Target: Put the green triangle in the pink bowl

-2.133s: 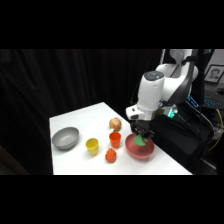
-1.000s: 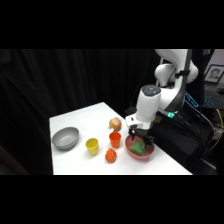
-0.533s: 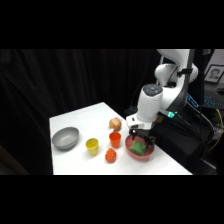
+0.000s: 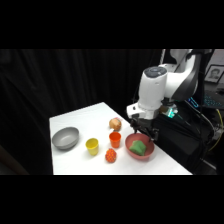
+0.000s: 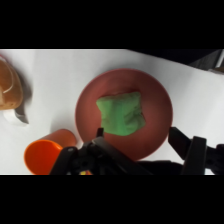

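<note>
- One green triangle (image 5: 120, 115) lies inside the pink bowl (image 5: 157, 97), resting on the bowl's floor slightly toward its 9 o'clock side in the wrist view, with nothing gripping it.
- Above it, the pincer (image 5: 135, 139) stands with its fingers apart, one fingertip over the bowl's 7 o'clock rim and the other beyond the rim at 4 o'clock; neither touches the triangle.
- From the side view, the pincer (image 4: 142, 131) hangs just over the bowl (image 4: 131, 151), and the triangle (image 4: 138, 147) shows green inside it.
- By my judgement the placing is done, and the step in hand is the retreat.
- To do that well, lift straight up, fingers kept spread, so neither tip catches the rim and tips the bowl.
- Avoid any sideways drift while low: an orange cup (image 5: 47, 152) sits just beside the bowl at 8 o'clock in the wrist view.
- Elsewhere on the desk (image 4: 82, 120) are a grey bowl (image 4: 65, 138), a yellow cup (image 4: 92, 146), a small red-orange textured piece (image 4: 110, 156) and a tan rounded item (image 4: 115, 124), all well clear of a vertical exit.
</note>
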